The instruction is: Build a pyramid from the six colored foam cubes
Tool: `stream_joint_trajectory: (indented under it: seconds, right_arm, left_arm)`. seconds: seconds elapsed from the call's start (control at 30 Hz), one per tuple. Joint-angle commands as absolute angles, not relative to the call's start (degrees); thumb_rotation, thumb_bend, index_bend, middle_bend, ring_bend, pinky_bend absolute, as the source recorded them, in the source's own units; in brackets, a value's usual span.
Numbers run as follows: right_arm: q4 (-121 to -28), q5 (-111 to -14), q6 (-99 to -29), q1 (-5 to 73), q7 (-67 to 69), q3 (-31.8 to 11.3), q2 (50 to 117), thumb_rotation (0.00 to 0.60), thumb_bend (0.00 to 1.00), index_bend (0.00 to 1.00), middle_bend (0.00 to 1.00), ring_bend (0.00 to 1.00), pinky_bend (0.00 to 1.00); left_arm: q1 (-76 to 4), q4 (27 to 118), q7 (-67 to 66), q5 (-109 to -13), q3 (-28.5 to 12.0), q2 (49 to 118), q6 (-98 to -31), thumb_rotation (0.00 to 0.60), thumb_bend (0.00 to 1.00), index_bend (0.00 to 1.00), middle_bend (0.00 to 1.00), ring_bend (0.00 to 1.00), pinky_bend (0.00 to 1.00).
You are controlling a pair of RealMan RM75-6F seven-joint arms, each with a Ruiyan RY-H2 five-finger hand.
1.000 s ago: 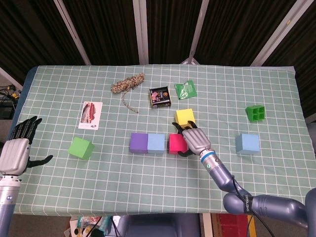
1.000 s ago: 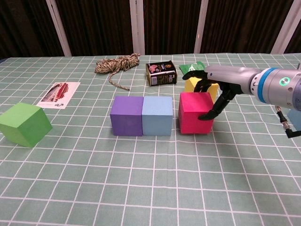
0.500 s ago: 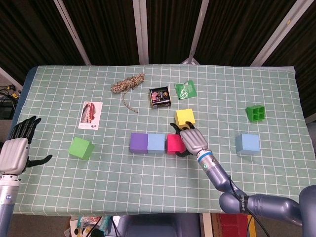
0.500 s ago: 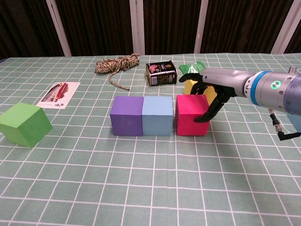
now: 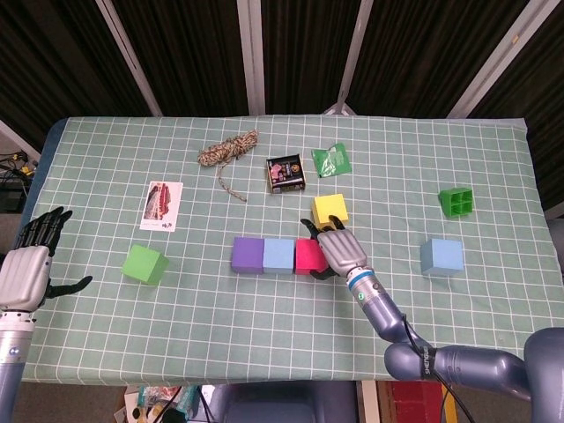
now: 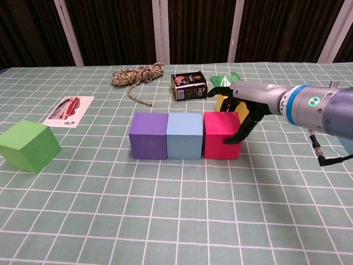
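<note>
The head view looks steeply down over the whole green checked tablecloth point(image 5: 106, 344). The chest view sits low and near, facing across it. Both share the magenta foam cube point(image 5: 307, 255) point(image 6: 219, 135).

Three foam cubes form a row at frame centre: purple cube point(image 6: 148, 135), light blue cube point(image 6: 185, 135) and pink cube point(image 6: 219, 134), sides touching. A yellow cube point(image 5: 330, 209) lies just behind the pink one. A green cube point(image 6: 28, 145) sits tilted at far left; another blue cube point(image 5: 441, 256) lies at right.

Six foam cubes: one green cube point(image 5: 144, 263), one purple cube point(image 5: 247, 255), two light blue cubes point(image 5: 278, 256) point(image 5: 441, 256), one pink cube point(image 5: 307, 256), one yellow cube point(image 5: 330, 208). One twine bundle point(image 5: 228, 150), one tin point(image 5: 285, 174), one card point(image 5: 161, 204).
</note>
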State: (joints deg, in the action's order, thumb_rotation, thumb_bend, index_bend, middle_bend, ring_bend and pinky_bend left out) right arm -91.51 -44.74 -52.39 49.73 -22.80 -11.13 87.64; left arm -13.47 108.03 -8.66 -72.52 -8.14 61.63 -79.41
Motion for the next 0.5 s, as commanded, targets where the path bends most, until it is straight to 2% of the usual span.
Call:
stream_joint_trajectory:
  seconds: [0.03, 0.5]
  right_arm:
    - [-91.4, -44.6, -52.5, 49.9, -22.9, -11.1, 87.9, 0.6, 0.27, 0.0, 0.39, 0.27, 0.0]
    - [-90.7, -43.5, -52.5, 50.4, -23.4, -11.1, 88.9, 0.6, 0.27, 0.0, 0.39, 0.27, 0.0]
  left_arm:
    - [-13.5, 108.0, -8.6, -72.5, -8.2, 61.6, -79.4, 0.6, 0.1, 0.0, 0.02, 0.0, 0.0]
    - [-13.5, 107.6, -8.4, -72.1, -8.3, 61.7, -79.0, 0.6, 0.1, 0.0, 0.02, 0.0, 0.0]
